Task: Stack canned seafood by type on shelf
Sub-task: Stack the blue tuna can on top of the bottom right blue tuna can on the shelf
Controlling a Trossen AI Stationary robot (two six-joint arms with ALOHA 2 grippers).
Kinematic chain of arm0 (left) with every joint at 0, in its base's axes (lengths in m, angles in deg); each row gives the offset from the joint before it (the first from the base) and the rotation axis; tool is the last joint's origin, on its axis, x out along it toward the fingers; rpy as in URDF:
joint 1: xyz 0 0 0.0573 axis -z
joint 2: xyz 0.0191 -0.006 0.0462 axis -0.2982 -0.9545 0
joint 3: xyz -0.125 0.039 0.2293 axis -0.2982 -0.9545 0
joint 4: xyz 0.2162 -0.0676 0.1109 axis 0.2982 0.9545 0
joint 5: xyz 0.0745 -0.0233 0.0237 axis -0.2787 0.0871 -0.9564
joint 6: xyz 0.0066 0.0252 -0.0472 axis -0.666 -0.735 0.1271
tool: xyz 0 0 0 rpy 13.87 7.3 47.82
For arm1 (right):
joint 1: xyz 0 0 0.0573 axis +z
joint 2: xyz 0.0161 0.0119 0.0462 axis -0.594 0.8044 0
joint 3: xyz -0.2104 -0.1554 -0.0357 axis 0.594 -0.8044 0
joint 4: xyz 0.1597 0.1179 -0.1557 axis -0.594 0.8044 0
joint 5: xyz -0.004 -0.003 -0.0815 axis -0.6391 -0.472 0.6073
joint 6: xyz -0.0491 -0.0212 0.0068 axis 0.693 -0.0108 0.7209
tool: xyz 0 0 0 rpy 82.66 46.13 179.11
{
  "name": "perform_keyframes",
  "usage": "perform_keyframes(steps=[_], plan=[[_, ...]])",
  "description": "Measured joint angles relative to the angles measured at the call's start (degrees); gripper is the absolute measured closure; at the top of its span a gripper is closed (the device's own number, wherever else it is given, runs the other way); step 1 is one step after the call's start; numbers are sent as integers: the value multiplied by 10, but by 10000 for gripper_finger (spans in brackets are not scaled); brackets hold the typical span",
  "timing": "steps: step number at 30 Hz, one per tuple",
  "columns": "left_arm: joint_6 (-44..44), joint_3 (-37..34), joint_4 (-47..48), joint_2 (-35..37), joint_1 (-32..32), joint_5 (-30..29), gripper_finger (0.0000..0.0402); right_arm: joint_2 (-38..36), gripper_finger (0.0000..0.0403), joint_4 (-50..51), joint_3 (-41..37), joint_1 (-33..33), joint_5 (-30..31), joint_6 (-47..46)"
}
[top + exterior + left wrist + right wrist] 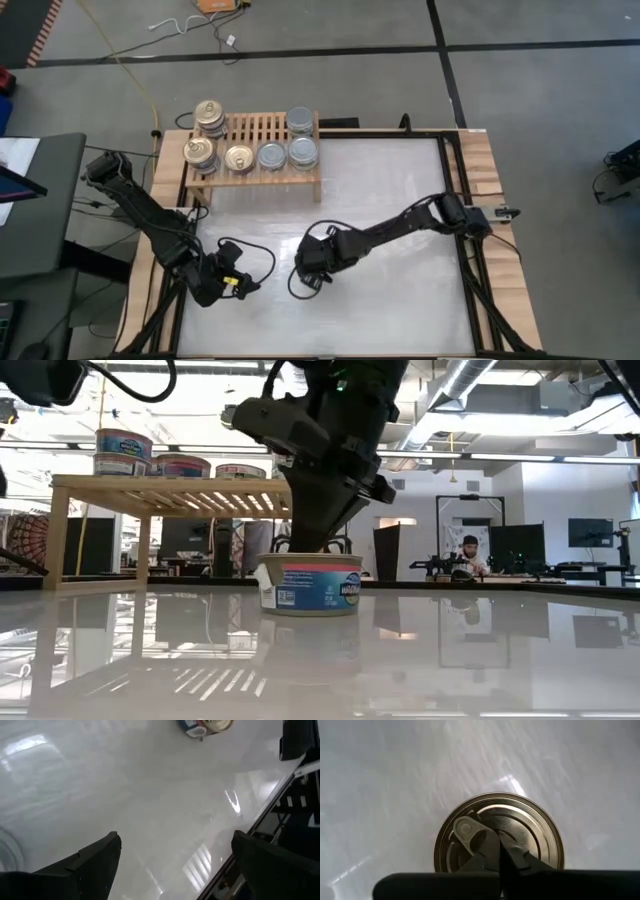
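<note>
The right gripper (499,851) sat with its fingers pressed together, tips resting on the gold pull-tab lid of a lone can (308,585) on the white table (400,300), in front of the shelf (256,150) and well apart from it. With the fingers together on top, nothing gripped the can's wall; any sideways move would likely skate the tin across the glossy table, or snag the pull tab (466,827) and tip it. The left gripper (232,283) waited near the front left of the table, jaws spread wide and empty.

The can was short and round, with a blue and pink label, standing upright. On the shelf, gold-topped tins (210,115) were grouped at the left and silver-grey ones (301,122) at the right, some stacked two high.
</note>
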Motion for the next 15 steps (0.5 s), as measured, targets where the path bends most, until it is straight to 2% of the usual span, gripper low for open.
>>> perform_keyframes(steps=[7, 12, 15], plan=[[0, 0, 0, 0, -25, -5, 36, -43, 385, 10, -6, -10, -7, 13], [-19, 0, 0, 0, -48, -5, 36, -143, 385, 34, -6, 4, 32, 21], [-36, 0, -1, 0, -65, -5, 36, -204, 385, 46, -46, 20, 39, 29]])
